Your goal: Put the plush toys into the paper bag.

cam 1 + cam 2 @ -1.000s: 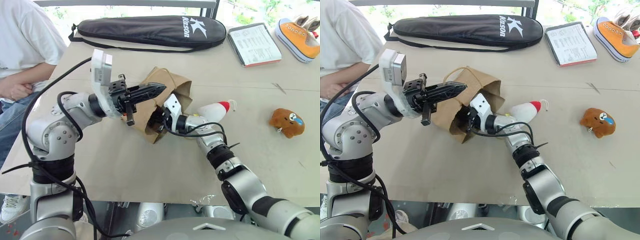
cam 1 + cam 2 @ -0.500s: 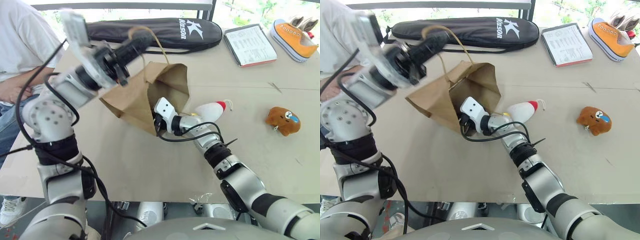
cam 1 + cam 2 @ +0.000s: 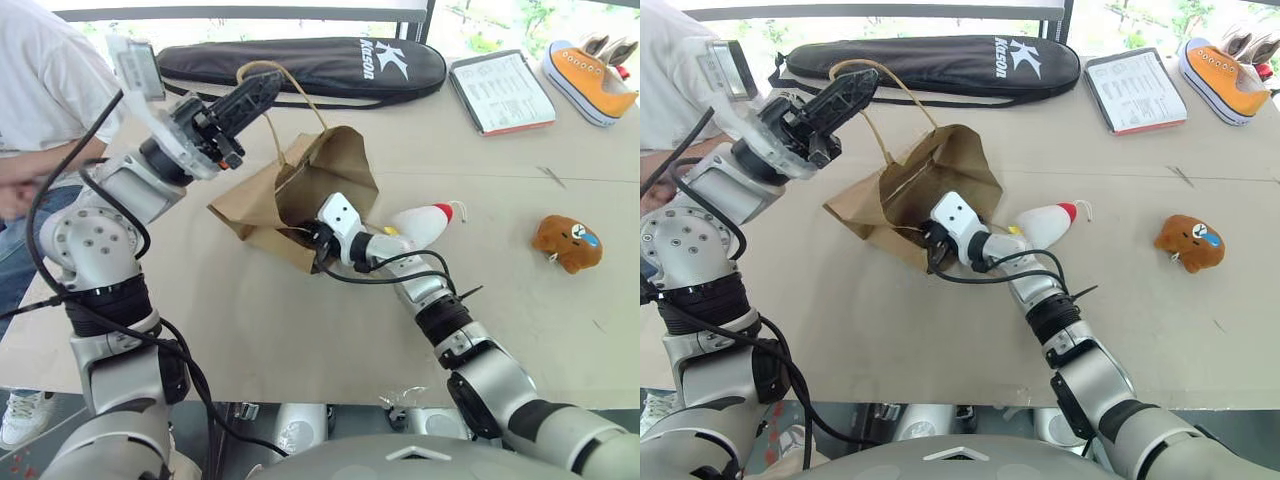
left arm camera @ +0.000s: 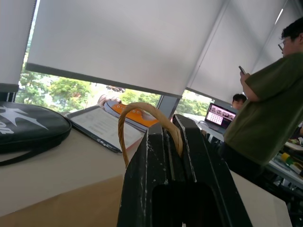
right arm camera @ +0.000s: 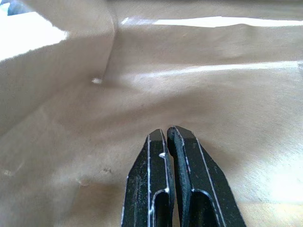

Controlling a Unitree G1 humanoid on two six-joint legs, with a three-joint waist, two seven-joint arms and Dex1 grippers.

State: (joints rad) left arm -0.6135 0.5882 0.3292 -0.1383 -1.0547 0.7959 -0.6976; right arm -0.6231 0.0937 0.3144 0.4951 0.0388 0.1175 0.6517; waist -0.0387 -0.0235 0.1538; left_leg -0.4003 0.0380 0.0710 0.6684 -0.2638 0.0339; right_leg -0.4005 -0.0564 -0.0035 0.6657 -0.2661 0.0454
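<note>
The brown paper bag [image 3: 335, 165] lies on its side in the middle of the table, its mouth facing me. My left gripper [image 3: 262, 88] is shut on one twine handle [image 4: 142, 109] and holds it up above the bag's back left. The right gripper [image 5: 168, 133] is shut on nothing and reaches into the bag's mouth, with brown paper all around its fingers. The white plush toy [image 3: 425, 222] with a red tip lies just right of the bag, behind my right forearm. The brown bear plush toy [image 3: 570, 242] sits alone at the far right.
A long black racket case [image 3: 300, 60] lies along the table's back edge, with a booklet [image 3: 502, 88] and an orange sneaker [image 3: 590, 65] to its right. A person in a white shirt [image 3: 40, 90] sits at the left. A person in green [image 4: 265, 118] stands beyond the table.
My left gripper has risen and moved back with the twine handle, pulling the bag's upper side up and widening its mouth. The right gripper stays inside the mouth.
</note>
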